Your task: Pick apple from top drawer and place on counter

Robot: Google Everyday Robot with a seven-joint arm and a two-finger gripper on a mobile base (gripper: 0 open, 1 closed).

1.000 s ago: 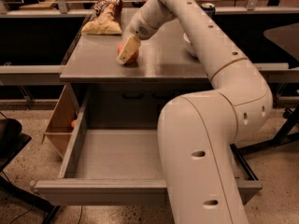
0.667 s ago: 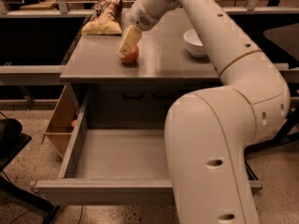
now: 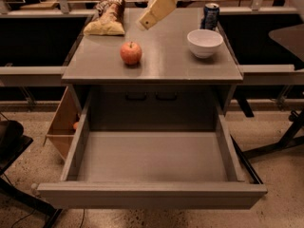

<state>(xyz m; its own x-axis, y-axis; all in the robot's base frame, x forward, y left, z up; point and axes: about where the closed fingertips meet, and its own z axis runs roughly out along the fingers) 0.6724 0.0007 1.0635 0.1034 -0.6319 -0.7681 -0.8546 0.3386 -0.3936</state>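
The apple, red-orange with a short stem, stands on the grey counter, left of middle. My gripper, with tan fingers, hangs above the back of the counter, up and to the right of the apple and apart from it. It is open and holds nothing. The top drawer is pulled fully out below the counter, and its grey bottom is bare.
A white bowl and a blue can stand at the counter's right back. A chip bag lies at the left back. A tan wooden box stands left of the drawer, with a dark chair beyond it.
My gripper has let go of the apple and risen up and back, away from it. The arm has swung out of the foreground. The apple stays on the counter.
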